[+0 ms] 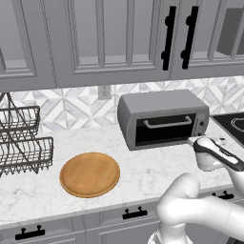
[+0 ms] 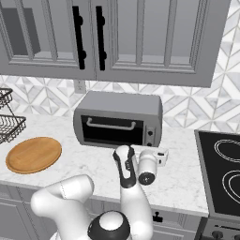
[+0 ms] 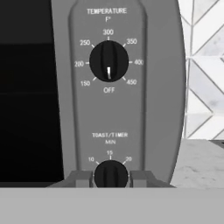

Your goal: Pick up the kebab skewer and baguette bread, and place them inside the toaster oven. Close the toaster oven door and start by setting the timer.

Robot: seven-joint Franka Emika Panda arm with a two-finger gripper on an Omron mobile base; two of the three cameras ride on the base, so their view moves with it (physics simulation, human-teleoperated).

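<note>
The toaster oven stands at the back of the counter. Its toaster oven door is up and closed, with black glass I cannot see through. My gripper is at the knob strip on the oven's right. In the hand view its fingers press both sides of the lower toast/timer knob. Above it, the temperature knob points to OFF. The kebab skewer and the baguette bread are out of view.
A round wooden board lies bare on the counter left of the oven. A wire rack stands at the far left. A black stovetop is on the right. Wall cabinets hang overhead.
</note>
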